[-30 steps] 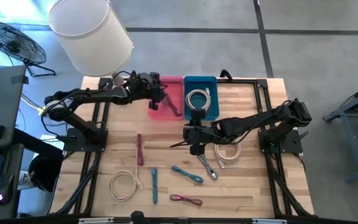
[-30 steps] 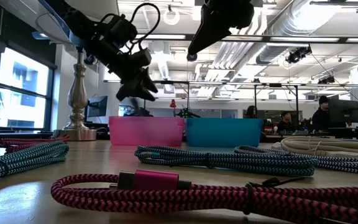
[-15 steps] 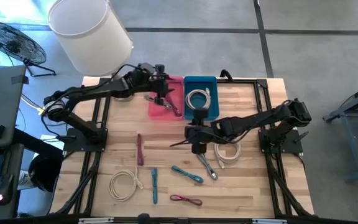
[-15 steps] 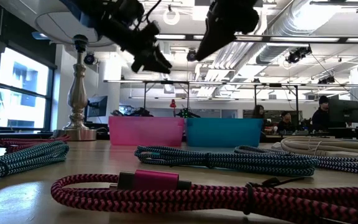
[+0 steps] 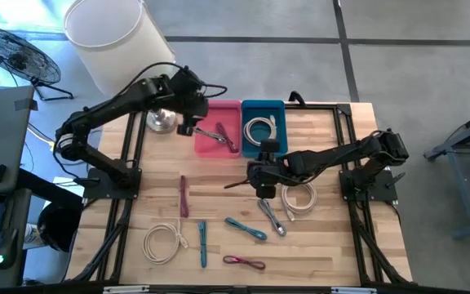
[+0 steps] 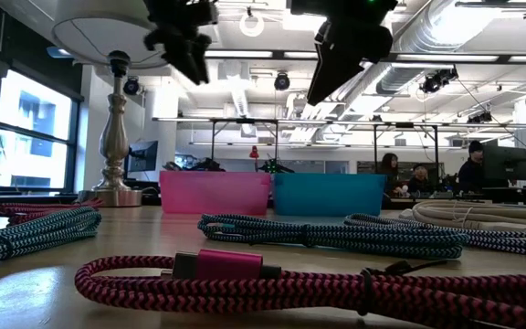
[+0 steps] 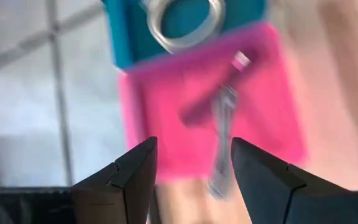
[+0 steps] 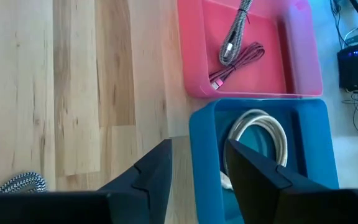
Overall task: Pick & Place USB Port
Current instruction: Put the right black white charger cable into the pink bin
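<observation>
Beside the pink bin (image 5: 219, 135), left claw (image 5: 188, 122) pulled back — open, empty, right claw (image 5: 261, 181) open, barely shifted.

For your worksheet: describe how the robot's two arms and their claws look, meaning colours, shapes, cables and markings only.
Both arms are dark, slender and jointed. A thin black cable loops above the left arm near its left claw. The right claw matches it. Each claw has two dark, wedge-shaped fingers. No markings are legible.

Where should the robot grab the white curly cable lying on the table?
Probably on the loop's rim. The white coiled cable lies flat in a ring with open middle, so a gripper coming straight down could put one finger inside the loop and one outside, pinching several strands where nothing else touches it.
</observation>
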You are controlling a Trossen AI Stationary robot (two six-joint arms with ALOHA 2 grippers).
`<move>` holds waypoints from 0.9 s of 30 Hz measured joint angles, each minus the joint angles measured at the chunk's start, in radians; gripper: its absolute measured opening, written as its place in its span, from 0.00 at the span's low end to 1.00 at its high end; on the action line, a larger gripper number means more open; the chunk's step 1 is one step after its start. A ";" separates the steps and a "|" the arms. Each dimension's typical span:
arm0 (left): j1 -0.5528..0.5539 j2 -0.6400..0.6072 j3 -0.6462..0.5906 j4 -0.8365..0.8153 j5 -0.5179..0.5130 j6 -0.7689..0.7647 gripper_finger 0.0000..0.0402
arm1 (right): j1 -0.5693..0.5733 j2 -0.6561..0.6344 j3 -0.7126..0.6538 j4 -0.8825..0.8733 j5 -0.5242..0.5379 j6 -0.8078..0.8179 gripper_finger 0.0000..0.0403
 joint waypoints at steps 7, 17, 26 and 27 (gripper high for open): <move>0.001 0.000 -0.089 -0.179 -0.104 -0.099 0.50 | 0.000 0.000 0.000 0.001 -0.002 0.001 0.35; 0.001 0.001 -0.343 0.011 -0.138 -0.113 0.50 | 0.001 0.000 0.000 0.001 -0.034 0.019 0.35; 0.008 0.001 -0.402 0.092 -0.300 -0.157 0.50 | 0.001 0.000 0.000 0.013 -0.047 0.020 0.35; 0.015 0.001 -0.406 0.109 -0.295 -0.178 0.50 | 0.001 0.000 0.000 0.018 -0.048 0.020 0.35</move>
